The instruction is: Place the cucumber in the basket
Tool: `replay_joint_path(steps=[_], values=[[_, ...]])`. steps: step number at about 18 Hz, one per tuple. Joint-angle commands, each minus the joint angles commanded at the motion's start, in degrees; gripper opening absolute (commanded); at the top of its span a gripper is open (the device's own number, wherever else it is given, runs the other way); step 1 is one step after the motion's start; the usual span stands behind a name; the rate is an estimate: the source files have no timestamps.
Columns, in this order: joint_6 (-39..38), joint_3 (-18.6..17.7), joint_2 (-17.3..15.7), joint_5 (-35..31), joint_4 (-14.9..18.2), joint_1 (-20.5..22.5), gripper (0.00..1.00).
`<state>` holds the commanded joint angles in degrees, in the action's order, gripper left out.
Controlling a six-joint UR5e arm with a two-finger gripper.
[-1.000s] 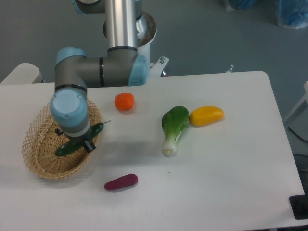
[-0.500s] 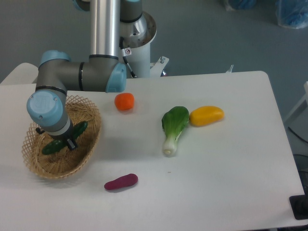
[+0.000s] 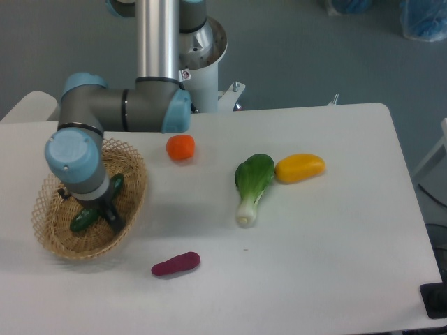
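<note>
The dark green cucumber (image 3: 84, 219) lies tilted inside the tan wicker basket (image 3: 50, 235) at the table's left side. Its upper end shows by the wrist at the basket's right part. My gripper (image 3: 89, 208) hangs over the basket, right above the cucumber. Its jaws stand apart, with one dark finger (image 3: 114, 220) showing to the right of the cucumber. The arm's wrist hides the middle of the cucumber and the other finger is mostly hidden.
An orange round fruit (image 3: 181, 147) sits just right of the basket's far rim. A bok choy (image 3: 252, 183) and a yellow piece (image 3: 300, 167) lie mid-table. A purple piece (image 3: 176, 264) lies in front, right of the basket.
The gripper carried the cucumber left over the basket, then shifted slightly back right. Its jaws have spread and the cucumber now rests in the basket.
</note>
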<state>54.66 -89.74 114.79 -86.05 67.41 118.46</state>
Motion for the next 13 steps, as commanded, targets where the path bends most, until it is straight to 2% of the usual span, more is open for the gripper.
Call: replay_joint_path(steps=[10,13], values=[[10.28,5.10,2.19,-0.09,0.26,11.78,1.00],[12.13,8.78,5.00,-0.26,0.53,14.51,1.00]])
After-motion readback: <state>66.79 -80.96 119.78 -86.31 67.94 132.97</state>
